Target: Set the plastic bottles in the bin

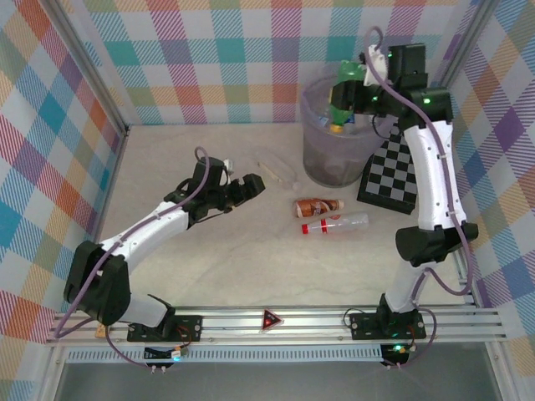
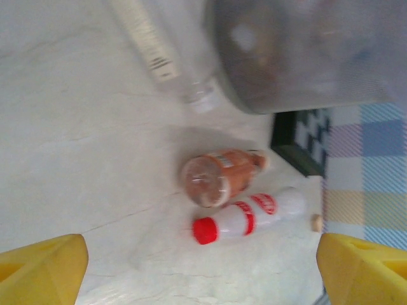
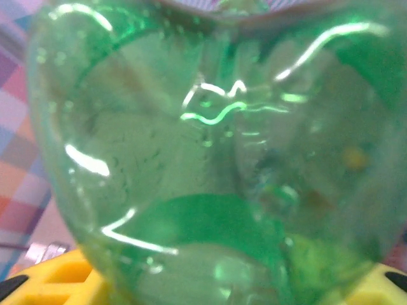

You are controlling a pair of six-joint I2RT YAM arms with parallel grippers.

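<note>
The table (image 1: 209, 267) has checked walls (image 1: 209, 58) on three sides, and most of its left and front part is bare, so there is lots of room there. The bin (image 1: 330, 159) stands at the back right, tall, round and grey, with a black-and-white board (image 1: 391, 171) just beside it on the right. The right tool (image 1: 361, 93) is up over the bin's open top. It is closed on a green bottle (image 1: 344, 93), see-through and shiny (image 3: 203, 159); I cannot tell which way its cap points. The left tool (image 1: 249, 189) hangs over the middle of the table with its yellow tips far apart (image 2: 202, 279) and nothing in it. Three bottles lie on their sides in the open. The brown-label bottle (image 1: 318, 206) lies left to right, cap toward the board. Just beside it, the red-cap bottle (image 1: 334, 224) lies the same way, cap toward the left tool. The clear bottle (image 1: 278, 171) lies slanted, cap end near the bin's foot.
</note>
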